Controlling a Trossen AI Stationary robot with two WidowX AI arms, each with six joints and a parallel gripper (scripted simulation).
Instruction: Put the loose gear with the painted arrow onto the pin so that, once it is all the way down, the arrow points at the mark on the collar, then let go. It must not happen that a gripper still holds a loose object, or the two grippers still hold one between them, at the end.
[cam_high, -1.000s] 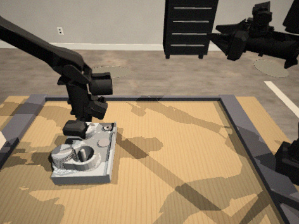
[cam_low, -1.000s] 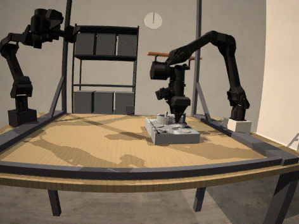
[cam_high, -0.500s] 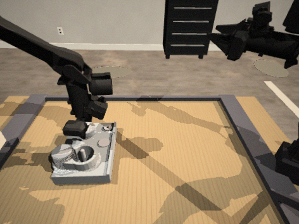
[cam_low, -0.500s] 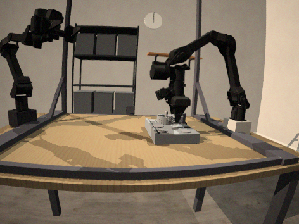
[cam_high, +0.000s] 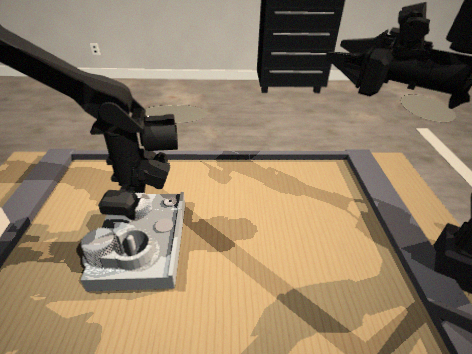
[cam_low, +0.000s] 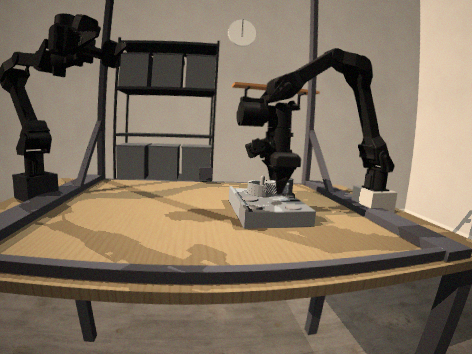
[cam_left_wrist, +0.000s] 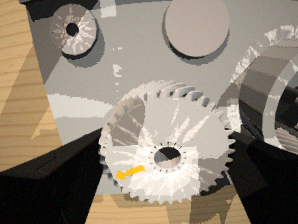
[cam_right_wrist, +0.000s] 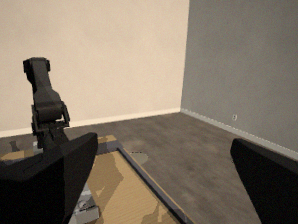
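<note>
Nearest, in my left wrist view, my left gripper is closed on the pale grey toothed gear with the yellow painted arrow, its black fingers parted by the gear's width, one at each side of the rim. The gear's round face is toward my camera, and its dark centre hole shows no pin through it (the arrow runs from near the hole toward the rim, at the lower left of that view). I cannot tell whether the gear's underside touches the grey rectangular fixture block beneath it.

The gear is off the upright grey metal pin, which stands inside the open, pale grey round collar. Beside the collar is a pale, ridged round piece. Also on the block are a small pale disc with a dark hole and a plain pinkish disc. The block sits on the wooden table.

Well apart from all this, my right gripper hangs raised, its fingers wide open with nothing between them. Farther off, a black drawer cabinet stands by the wall.
</note>
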